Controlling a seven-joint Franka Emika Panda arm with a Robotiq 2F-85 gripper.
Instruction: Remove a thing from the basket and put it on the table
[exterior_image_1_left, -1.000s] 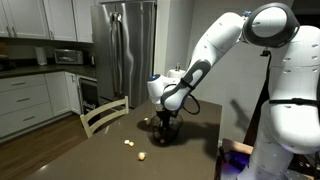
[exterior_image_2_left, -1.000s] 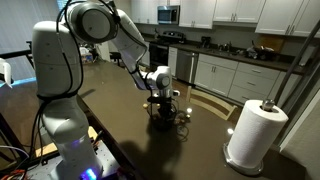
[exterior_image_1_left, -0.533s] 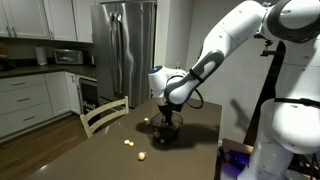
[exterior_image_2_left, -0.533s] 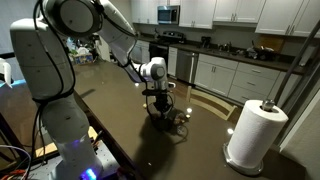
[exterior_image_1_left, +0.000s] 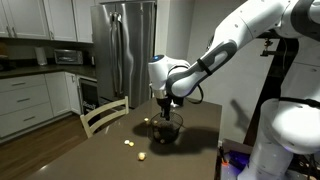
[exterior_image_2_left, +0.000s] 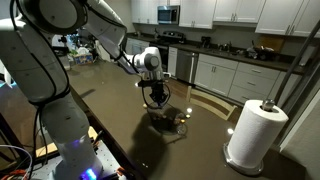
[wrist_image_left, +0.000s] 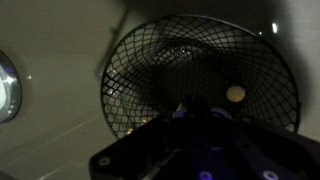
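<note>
The dark wire basket (exterior_image_1_left: 166, 128) stands on the dark brown table (exterior_image_1_left: 105, 158), and shows in both exterior views (exterior_image_2_left: 166, 119). My gripper (exterior_image_1_left: 165, 104) hangs just above the basket, clear of its rim (exterior_image_2_left: 155, 98). In the wrist view the basket's mesh (wrist_image_left: 125, 70) fills the middle of the frame, with one small pale round thing (wrist_image_left: 235, 94) lying inside it. My fingers (wrist_image_left: 186, 108) look closed together. The picture is too dark to show whether anything is held between them.
Three small pale pieces (exterior_image_1_left: 128, 142) (exterior_image_1_left: 143, 155) lie on the table in front of the basket. A paper towel roll (exterior_image_2_left: 255, 133) stands at one table end (exterior_image_2_left: 120, 135). A pale chair (exterior_image_1_left: 103, 115) stands at the table's edge, with a fridge (exterior_image_1_left: 125, 50) and kitchen counters behind it.
My gripper has risen out of the basket to just above it, and the arm has lifted. The basket has stayed in place.
</note>
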